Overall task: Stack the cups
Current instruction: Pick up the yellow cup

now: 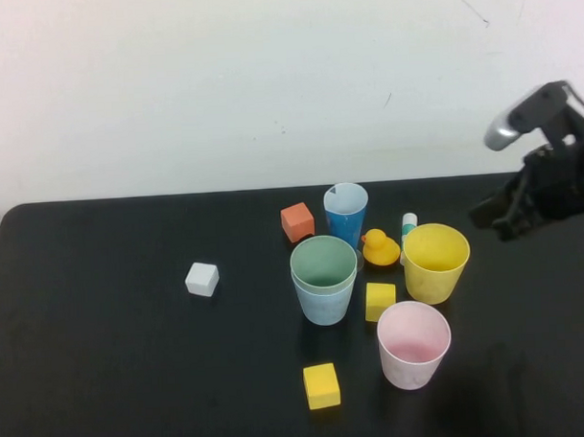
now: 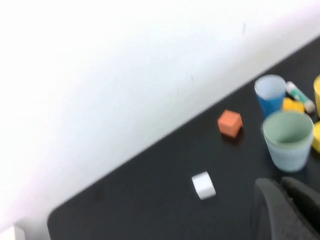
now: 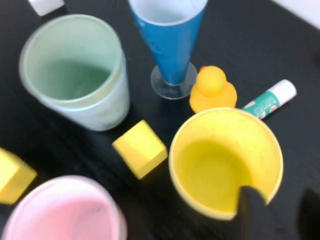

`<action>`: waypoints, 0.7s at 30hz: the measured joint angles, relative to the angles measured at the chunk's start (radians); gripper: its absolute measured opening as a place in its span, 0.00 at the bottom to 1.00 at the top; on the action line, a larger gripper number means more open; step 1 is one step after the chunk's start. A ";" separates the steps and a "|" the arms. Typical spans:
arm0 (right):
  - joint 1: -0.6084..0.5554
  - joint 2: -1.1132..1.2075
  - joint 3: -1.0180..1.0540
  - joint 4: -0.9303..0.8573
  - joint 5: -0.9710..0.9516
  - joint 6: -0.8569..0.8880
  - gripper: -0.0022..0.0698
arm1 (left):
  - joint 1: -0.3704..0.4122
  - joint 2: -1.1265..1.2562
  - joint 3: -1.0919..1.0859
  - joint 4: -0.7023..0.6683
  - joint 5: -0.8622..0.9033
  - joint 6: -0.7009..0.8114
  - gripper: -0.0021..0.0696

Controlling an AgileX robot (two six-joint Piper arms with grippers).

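A black table [image 1: 106,378] is filling the lower part of the high view, standing against a plain white wall [image 1: 220,77] that is carrying a few faint marks. Near the table's middle the mint cup [image 1: 323,262] is sitting nested inside the light blue cup [image 1: 325,304], both upright. To the right the yellow cup [image 1: 435,261] is standing upright, and the pink cup [image 1: 413,344] is standing nearer the robot, apart from it. Behind them a dark blue cup [image 1: 346,213] is standing beside an orange block [image 1: 297,221], with a rubber duck [image 1: 378,248] and a small tube [image 1: 408,223] lying between the dark blue cup and the yellow one. One yellow block [image 1: 379,301] is lying between the stacked pair and the pink cup, another [image 1: 321,385] is lying nearer the robot, and a white block [image 1: 202,279] is sitting alone to the left. The right gripper [image 1: 508,216] is hanging above the table's right edge, near the yellow cup; its fingers [image 3: 255,210] are spread and gripping nothing. The left gripper [image 2: 282,210] is showing only in its wrist view, over the table's left part; its fingers are pressed together, gripping nothing.
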 joint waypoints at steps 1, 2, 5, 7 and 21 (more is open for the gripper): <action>0.000 0.042 -0.032 0.000 0.004 0.004 0.34 | 0.000 -0.040 0.042 0.000 0.000 -0.001 0.03; 0.000 0.083 -0.064 0.000 0.006 0.012 0.43 | 0.000 -0.088 0.083 0.000 -0.002 -0.001 0.03; 0.000 0.200 -0.151 0.000 0.011 0.037 0.59 | 0.000 -0.198 0.204 0.007 -0.041 -0.001 0.03; 0.002 0.262 -0.203 0.000 0.012 0.047 0.63 | 0.000 -0.263 0.268 0.021 -0.072 -0.007 0.03; 0.002 0.458 -0.329 -0.020 0.099 0.068 0.17 | 0.000 -0.431 0.393 0.201 -0.108 -0.188 0.03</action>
